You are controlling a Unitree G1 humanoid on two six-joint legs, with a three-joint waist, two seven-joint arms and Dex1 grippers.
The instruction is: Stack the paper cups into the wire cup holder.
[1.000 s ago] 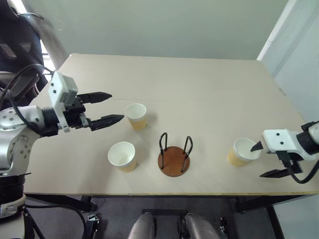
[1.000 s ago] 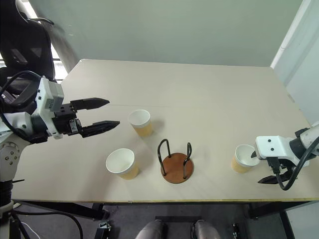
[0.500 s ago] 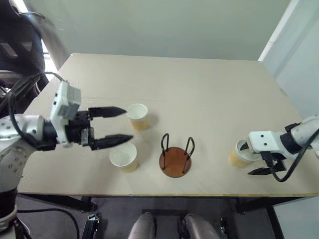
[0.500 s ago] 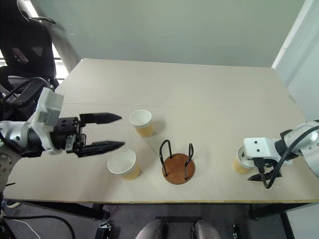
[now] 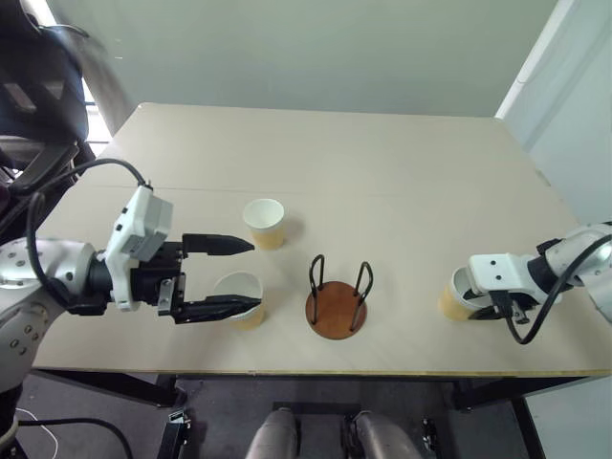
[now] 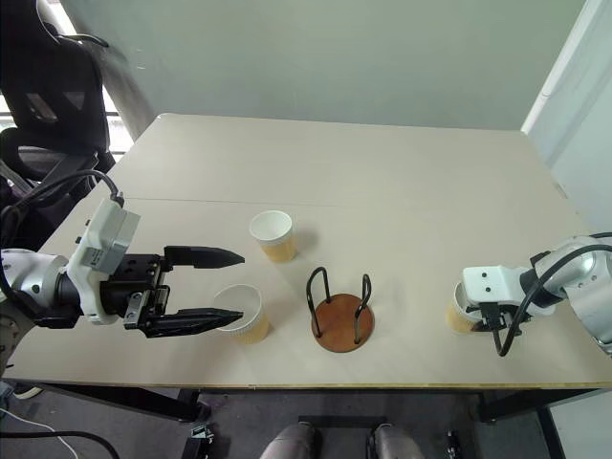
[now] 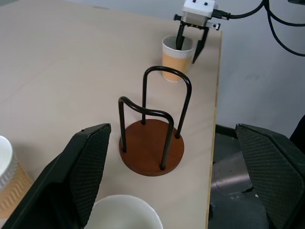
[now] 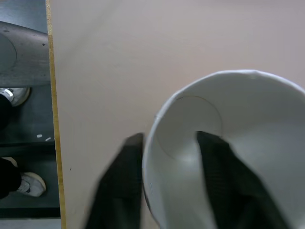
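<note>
Near the tabletop's right front corner, the right gripper (image 8: 169,179) closes on 1 paper cup's (image 5: 457,293) wall, next lifting toward the mid-front wire cup holder (image 5: 336,296); left gripper (image 5: 229,275) gapes wide.

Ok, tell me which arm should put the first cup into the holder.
Right, probably: its gripper is already closing on the wall of the paper cup, one finger inside. The left gripper is open above the cups, not closed.

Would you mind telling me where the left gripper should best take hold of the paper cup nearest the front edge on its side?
Probably at the upper wall just under the rolled rim of the paper cup, coming level from the robot's left. It stands upright and tapers downward, and the open left gripper is still above it.
</note>
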